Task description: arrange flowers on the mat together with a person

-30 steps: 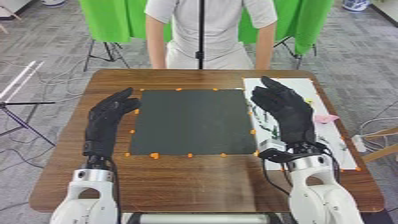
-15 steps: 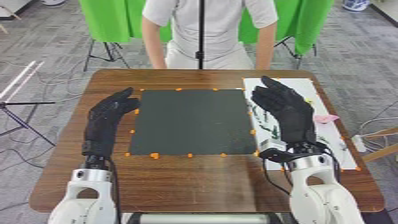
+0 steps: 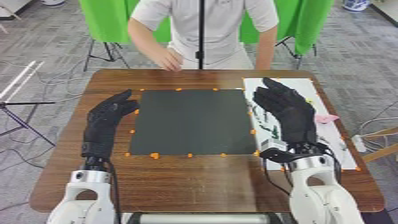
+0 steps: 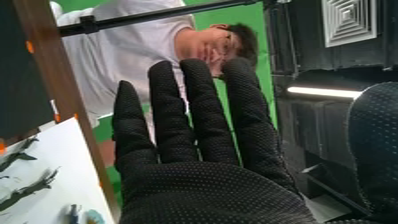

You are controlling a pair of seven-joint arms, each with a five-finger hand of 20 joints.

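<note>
In the head view my right hand [image 3: 289, 110] is over the white sheet [image 3: 298, 86] at the table's right, open with straight fingers. A pink flower [image 3: 326, 119] lies beside it, and green stems [image 3: 266, 125] show to its left. My left hand [image 3: 107, 117] is partly curled at the left edge of the dark mat [image 3: 191, 122], which bears no flowers. In the right wrist view, my right hand [image 4: 213, 185] has its fingers straight; dark leafy stems [image 4: 31, 190] and a bluish flower [image 4: 93, 216] lie on the sheet [image 4: 75, 165]. My right hand hides part of the sheet.
Orange tape bits [image 3: 155, 155] mark the mat's border on the brown table [image 3: 195, 185]. A person sits behind the far edge, one hand [image 3: 166, 59] near that edge and the other arm hanging down. A thin black pole [image 3: 201, 30] rises in front of the person.
The person's arm on the view's left has bent, bringing that hand up toward the table's far edge. Both my hands have stayed almost still.
</note>
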